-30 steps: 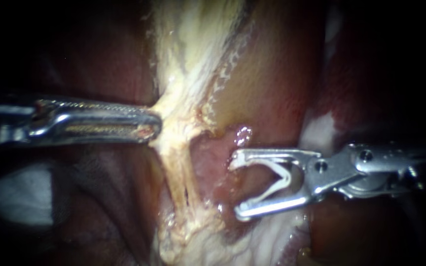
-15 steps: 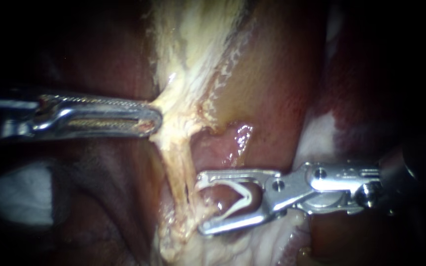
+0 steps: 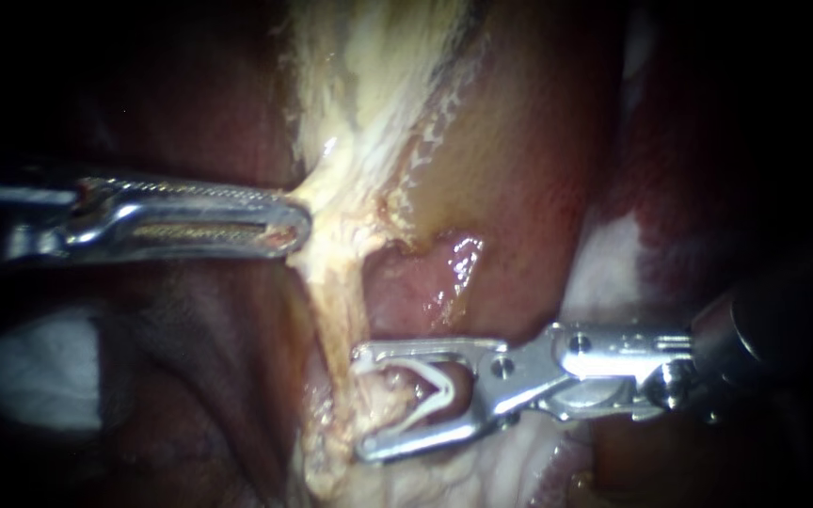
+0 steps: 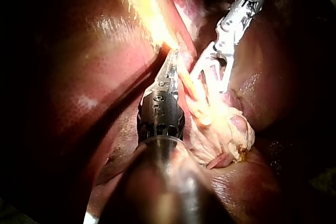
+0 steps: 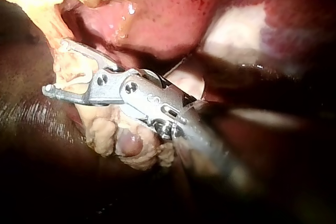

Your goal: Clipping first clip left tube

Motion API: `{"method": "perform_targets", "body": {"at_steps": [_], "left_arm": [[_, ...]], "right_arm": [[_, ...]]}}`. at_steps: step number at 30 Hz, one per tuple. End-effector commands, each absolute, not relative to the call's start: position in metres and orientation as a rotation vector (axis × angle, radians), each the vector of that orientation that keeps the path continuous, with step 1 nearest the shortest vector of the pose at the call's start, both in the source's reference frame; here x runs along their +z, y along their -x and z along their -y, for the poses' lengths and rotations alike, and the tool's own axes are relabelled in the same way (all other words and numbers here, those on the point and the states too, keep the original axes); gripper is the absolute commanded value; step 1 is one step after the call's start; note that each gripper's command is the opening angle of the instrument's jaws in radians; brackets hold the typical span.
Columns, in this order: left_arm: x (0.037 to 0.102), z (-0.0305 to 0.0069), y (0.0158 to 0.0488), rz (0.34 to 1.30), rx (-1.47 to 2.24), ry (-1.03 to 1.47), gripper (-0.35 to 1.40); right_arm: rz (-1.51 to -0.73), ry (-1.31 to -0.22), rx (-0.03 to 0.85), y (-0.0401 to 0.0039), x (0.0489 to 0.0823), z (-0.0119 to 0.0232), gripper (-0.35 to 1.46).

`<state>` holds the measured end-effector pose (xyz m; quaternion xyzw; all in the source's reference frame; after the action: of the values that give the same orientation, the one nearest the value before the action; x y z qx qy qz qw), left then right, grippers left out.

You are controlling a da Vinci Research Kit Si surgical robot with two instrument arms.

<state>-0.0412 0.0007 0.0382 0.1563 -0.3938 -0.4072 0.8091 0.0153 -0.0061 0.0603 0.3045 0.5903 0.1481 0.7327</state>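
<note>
Endoscope view: the left instrument [image 3: 298,226] comes in from 9 o'clock. Its jaws are clamped flat on the edge of the yellow tissue [image 3: 359,141] that hangs down from 12 o'clock, and the tissue is drawn to a point where they bite.

The right instrument [image 3: 361,403] comes in from about 4 o'clock. Its jaws are spread wide and carry a white V-shaped clip [image 3: 439,390], one leg against each jaw, with the legs well apart.

The tube [image 3: 336,310] is a thin pale strand running from the centre toward 6 o'clock. Its lower end sits right in the mouth of those jaws, one tip at its 12 and one at its 6. Can't tell if the clip touches it. Dark red liver [image 4: 79,77] lies all around.
</note>
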Motion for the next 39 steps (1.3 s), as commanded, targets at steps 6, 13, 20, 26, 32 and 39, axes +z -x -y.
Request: {"method": "perform_targets", "body": {"at_steps": [6, 13, 20, 26, 32, 39], "left_arm": [[0.0382, -0.0006, 0.0413, 0.842, -0.872, -0.333, -0.35], [0.0378, -0.0004, 0.0415, 0.841, -0.873, -0.332, -0.35], [0.0373, -0.0001, 0.0418, 0.840, -0.876, -0.331, -0.35], [0.0369, 0.0001, 0.0420, 0.839, -0.877, -0.330, -0.35], [0.0366, 0.0003, 0.0422, 0.838, -0.879, -0.326, -0.35], [0.0363, 0.0004, 0.0424, 0.838, -0.880, -0.328, -0.35]], "right_arm": [[-1.297, -0.669, 0.321, -0.0160, 0.0609, 0.0062, 0.59], [-1.293, -0.672, 0.325, -0.0163, 0.0618, 0.0060, 0.59], [-1.293, -0.674, 0.325, -0.0163, 0.0625, 0.0057, 0.59], [-1.286, -0.672, 0.326, -0.0162, 0.0631, 0.0054, 0.59], [-1.283, -0.670, 0.327, -0.0163, 0.0635, 0.0051, 0.59], [-1.282, -0.669, 0.329, -0.0167, 0.0635, 0.0050, 0.59]]}}
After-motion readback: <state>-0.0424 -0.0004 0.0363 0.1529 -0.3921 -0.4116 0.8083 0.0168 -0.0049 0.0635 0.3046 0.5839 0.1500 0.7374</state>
